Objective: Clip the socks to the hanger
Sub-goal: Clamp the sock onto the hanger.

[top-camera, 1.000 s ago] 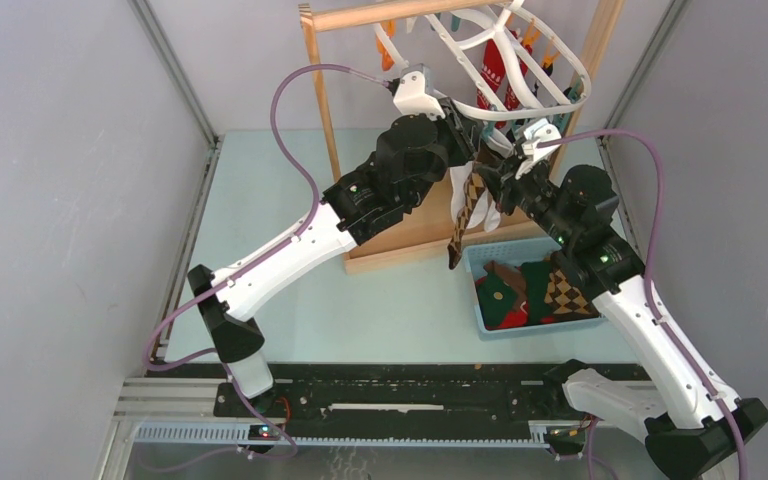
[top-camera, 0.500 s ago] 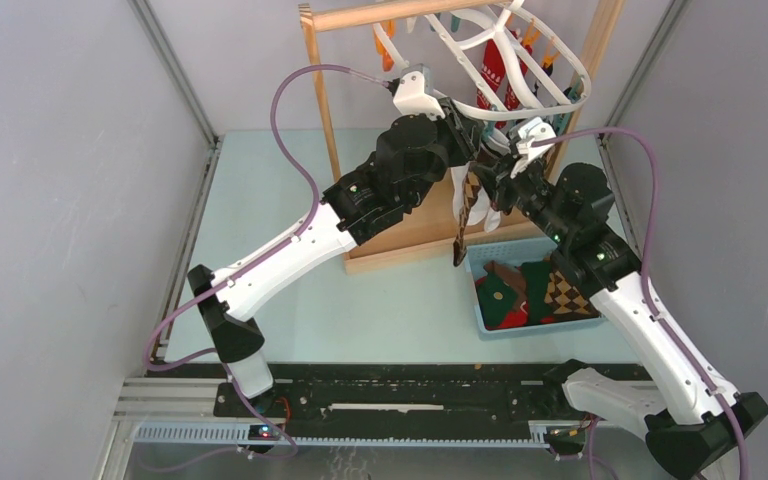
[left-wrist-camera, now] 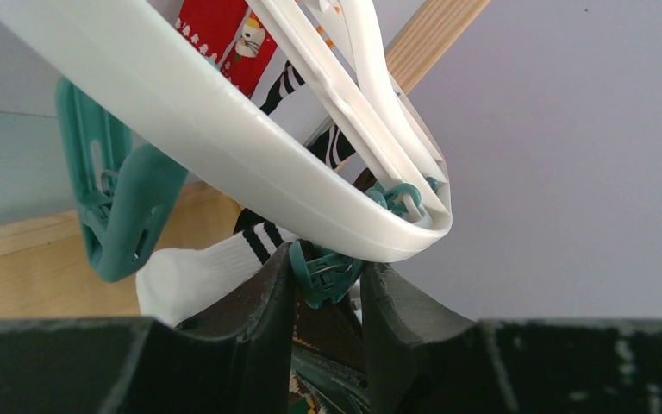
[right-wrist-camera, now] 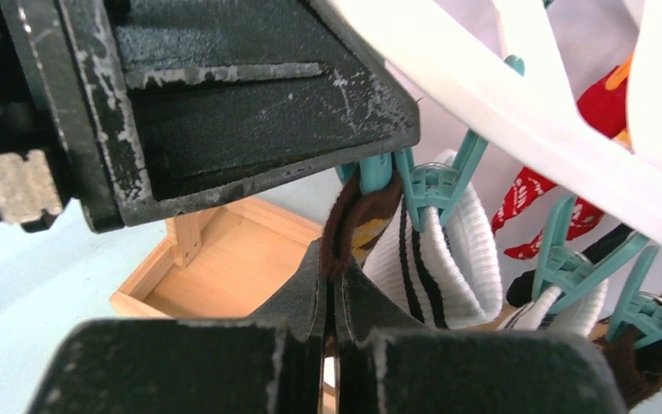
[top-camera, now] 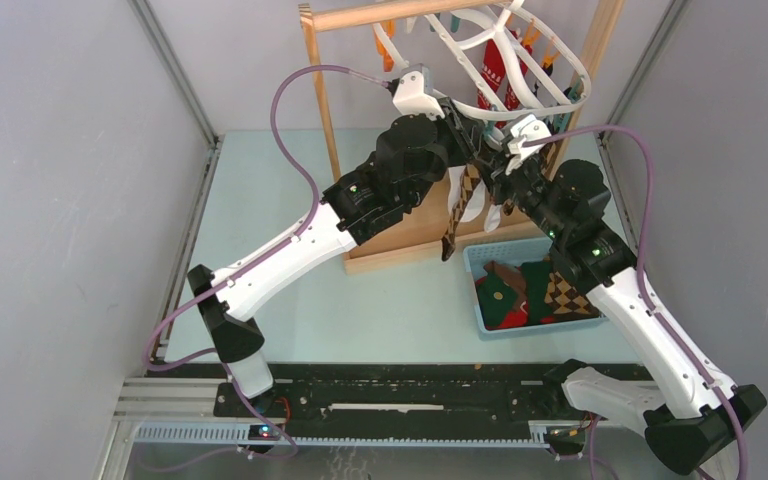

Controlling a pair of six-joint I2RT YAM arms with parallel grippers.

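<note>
The left arm (top-camera: 285, 250) and right arm (top-camera: 660, 345) have white shells, black joints and green lights. Purple cables (top-camera: 282, 100) loop along them. Black fingers (left-wrist-camera: 254, 328) look scuffed.

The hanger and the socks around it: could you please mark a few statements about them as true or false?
1. The right tool is shut on the brown argyle sock. True.
2. The left tool hangs open, well away from the hanger. False: its fingers press on either side of a teal clip just under the hanger's rim.
3. The blue bin is empty. False: several socks lie in it.
4. A red sock hangs from the hanger. True.
5. A white striped sock is pinched in a clip beside the brown one. True.
</note>
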